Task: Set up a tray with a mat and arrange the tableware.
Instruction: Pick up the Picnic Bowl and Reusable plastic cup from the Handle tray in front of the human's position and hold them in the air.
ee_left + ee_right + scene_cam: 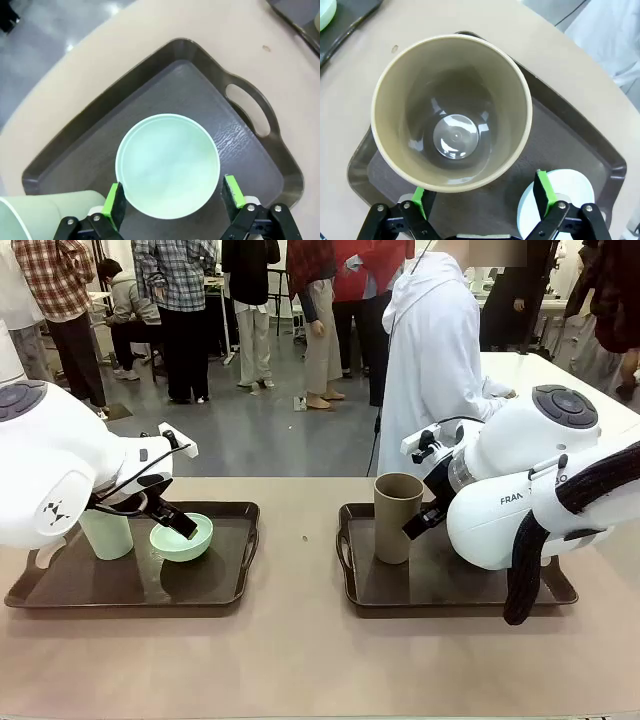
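the big tan table (300,660) holds two dark trays side by side, and a person in white (430,360) stands at the far side. on the left tray (225,585) the pale green tumbler (107,535) stands upright, just beside the mint green bowl (190,540). on the right tray (440,590) the brown tumbler (395,515) stands upright near the left end, and the light blue bowl (572,185) sits near it on the same tray. the left claw (172,194) is spread wide, with one green pad on each side of the mint green bowl. the right claw (480,194) is wide too, down around the brown tumbler and not squeezing it.
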You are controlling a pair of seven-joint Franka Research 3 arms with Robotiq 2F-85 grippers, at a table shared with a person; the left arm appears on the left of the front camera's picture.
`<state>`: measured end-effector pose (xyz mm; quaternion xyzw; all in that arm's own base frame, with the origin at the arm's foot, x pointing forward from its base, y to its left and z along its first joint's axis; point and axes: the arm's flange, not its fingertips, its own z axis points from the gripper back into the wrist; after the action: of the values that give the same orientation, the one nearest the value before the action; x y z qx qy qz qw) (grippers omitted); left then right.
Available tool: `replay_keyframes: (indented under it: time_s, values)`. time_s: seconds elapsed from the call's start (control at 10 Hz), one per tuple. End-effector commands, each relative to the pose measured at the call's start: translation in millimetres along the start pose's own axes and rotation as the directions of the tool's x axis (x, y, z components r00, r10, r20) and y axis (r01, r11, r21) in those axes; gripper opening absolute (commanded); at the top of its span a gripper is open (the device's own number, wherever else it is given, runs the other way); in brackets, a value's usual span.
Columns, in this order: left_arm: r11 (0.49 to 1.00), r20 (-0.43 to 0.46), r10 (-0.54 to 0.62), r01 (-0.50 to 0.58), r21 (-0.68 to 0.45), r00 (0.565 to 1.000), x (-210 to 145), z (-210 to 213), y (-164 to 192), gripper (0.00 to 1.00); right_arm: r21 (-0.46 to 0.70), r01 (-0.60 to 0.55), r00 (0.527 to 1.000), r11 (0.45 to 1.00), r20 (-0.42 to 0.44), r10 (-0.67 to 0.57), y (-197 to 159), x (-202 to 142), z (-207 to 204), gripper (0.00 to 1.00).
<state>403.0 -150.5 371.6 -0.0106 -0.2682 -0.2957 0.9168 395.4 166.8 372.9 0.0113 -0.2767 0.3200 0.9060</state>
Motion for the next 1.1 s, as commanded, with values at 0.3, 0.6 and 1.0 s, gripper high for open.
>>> replay_keyframes:
  time_s: [0.3,0.6,1.0]
  values:
    - [1.000,0.000,0.000,0.000,0.000,1.000,0.0,0.0,-0.1,1.00,0.000,0.000,1.000,1.000,0.000,0.000,0.0,0.0,0.0,1.00]
    - [1.000,0.000,0.000,0.000,0.000,1.000,0.0,0.0,-0.1,1.00,0.000,0.000,1.000,1.000,0.000,0.000,0.0,0.0,0.0,1.00]
    - [1.000,0.000,0.000,0.000,0.000,1.000,0.0,0.0,-0.1,1.00,0.000,0.000,1.000,1.000,0.000,0.000,0.0,0.0,0.0,1.00]
